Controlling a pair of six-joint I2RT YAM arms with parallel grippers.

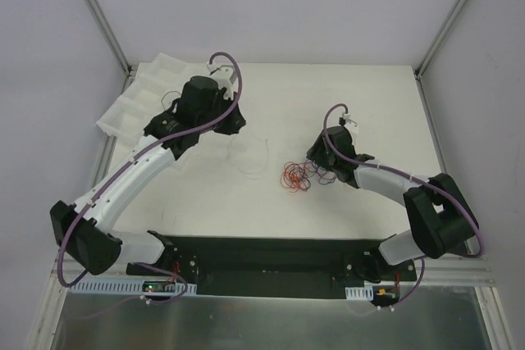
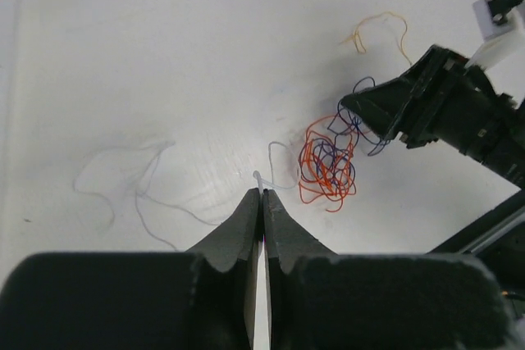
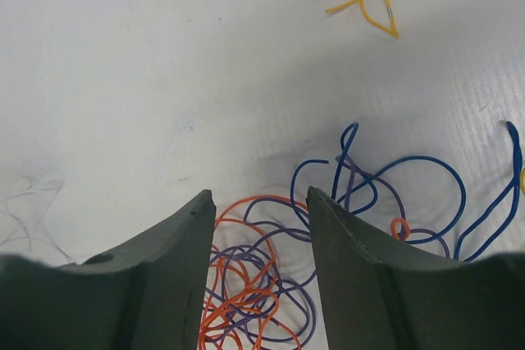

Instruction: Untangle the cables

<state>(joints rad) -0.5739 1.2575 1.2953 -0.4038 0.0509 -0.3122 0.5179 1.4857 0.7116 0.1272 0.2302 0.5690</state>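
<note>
right claw (image 3: pixel 261 194): jaws apart at a moderate width, tips down astride the tangle (image 3: pixel 246 284) of orange and purple wires, closed on none of them. blue loops (image 3: pixel 410 174) spread to the right of the jaws in its wrist view. a yellow wire (image 3: pixel 373 2) lies apart, further out. left claw (image 2: pixel 261 194): jaws closed, pinching the end of a pale wire (image 2: pixel 257 178). seen from above, the tangle sits on the table (image 1: pixel 344 88) right of centre, long axis running left to right.
</note>
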